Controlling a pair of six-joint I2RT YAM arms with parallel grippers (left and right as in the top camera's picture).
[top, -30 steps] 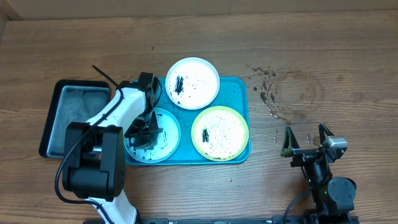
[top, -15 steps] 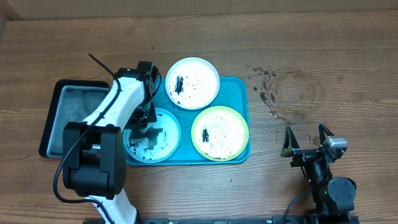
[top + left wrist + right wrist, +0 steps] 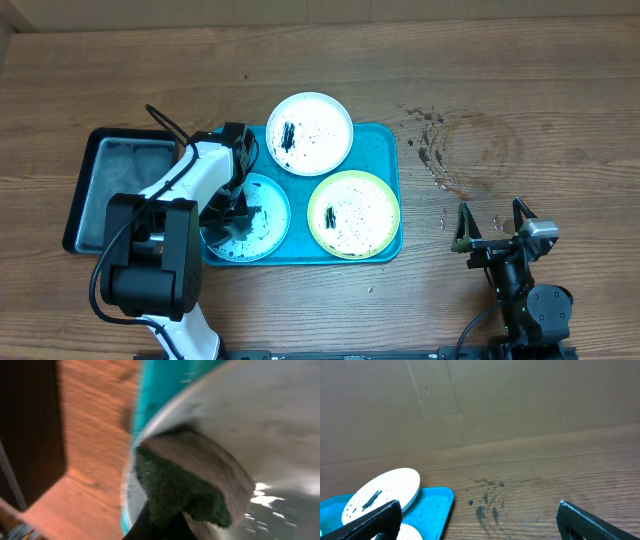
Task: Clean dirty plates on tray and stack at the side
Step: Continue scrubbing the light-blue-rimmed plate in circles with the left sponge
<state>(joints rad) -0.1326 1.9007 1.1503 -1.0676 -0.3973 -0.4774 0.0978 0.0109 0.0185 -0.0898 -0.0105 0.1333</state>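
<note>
The turquoise tray [image 3: 388,150] holds three plates: a white one [image 3: 320,125] at the back with black specks, a yellow-green one [image 3: 365,215] at front right, and a light blue one [image 3: 265,225] at front left with dark smears. My left gripper [image 3: 235,205] is shut on a green-and-tan sponge [image 3: 190,485] pressed onto the light blue plate [image 3: 280,425] near its left rim. My right gripper [image 3: 492,232] is open and empty, held above the table right of the tray. The white plate [image 3: 385,491] and tray corner [image 3: 432,505] show in the right wrist view.
A black tray with grey inside [image 3: 125,165] lies left of the turquoise tray. Dark stains [image 3: 435,150] mark the wood right of the tray. A cardboard wall [image 3: 480,400] stands behind the table.
My left gripper with the sponge has moved back and forth over the light blue plate, now lower on it again. The right arm has not moved.
</note>
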